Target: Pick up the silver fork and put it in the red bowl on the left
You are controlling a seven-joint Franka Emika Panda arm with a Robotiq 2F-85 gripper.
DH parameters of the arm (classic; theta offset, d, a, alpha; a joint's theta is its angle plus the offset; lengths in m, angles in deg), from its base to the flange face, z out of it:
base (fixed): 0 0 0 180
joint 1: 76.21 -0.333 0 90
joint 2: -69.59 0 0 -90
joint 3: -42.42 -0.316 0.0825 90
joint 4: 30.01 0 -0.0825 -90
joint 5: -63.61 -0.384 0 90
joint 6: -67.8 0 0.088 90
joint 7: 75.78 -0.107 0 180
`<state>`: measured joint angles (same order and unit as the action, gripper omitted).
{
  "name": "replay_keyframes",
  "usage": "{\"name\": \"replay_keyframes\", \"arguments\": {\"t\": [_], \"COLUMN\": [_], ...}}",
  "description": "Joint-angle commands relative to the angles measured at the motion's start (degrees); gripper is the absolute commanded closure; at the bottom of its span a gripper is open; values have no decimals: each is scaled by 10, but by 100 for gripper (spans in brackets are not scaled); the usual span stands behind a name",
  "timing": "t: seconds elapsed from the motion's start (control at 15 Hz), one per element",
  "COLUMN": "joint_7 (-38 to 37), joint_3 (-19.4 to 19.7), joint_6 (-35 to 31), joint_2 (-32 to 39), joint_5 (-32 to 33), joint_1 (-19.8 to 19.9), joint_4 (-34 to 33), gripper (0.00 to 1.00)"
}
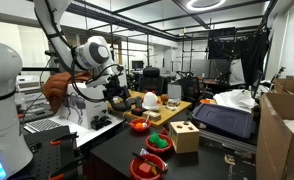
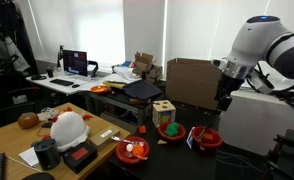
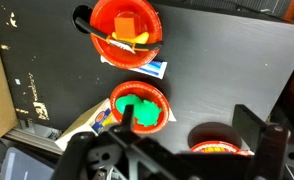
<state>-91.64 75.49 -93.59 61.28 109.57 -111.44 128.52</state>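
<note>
The fingers [image 3: 255, 135] stand wide apart and empty above the dark worktop [image 3: 227, 60], near a bowl of green pieces [image 3: 139, 108]. The red bowl [image 3: 125, 22] sits beyond it, well apart from them. A dark-handled utensil lies across the red bowl.

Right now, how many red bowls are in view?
3, in the wrist view: round red bowl with yellow pieces at top, red bowl with green pieces central, third red bowl partly hidden below.
</note>
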Motion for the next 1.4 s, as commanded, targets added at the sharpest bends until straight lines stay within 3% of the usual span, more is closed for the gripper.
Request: {"name": "replay_keyframes", "arguments": {"t": [0.0, 0.33, 0.47, 0.73, 1.07, 1.13, 1.33], "joint_7": [25, 40, 43, 24, 10, 24, 21], "joint_3": [39, 114, 157, 217, 267, 249, 262], "joint_6": [19, 32, 49, 75, 113, 80, 96], "joint_2": [-71, -124, -139, -195, -259, -216, -242], "joint_5": [11, -1, -7, 11, 59, 37, 49], "joint_1": [-11, -85, -141, -209, -259, -239, -250], "joint_4": [18, 17, 3, 6, 5, 3, 4], "gripper": [0, 0, 0, 0, 0, 0, 0]}}
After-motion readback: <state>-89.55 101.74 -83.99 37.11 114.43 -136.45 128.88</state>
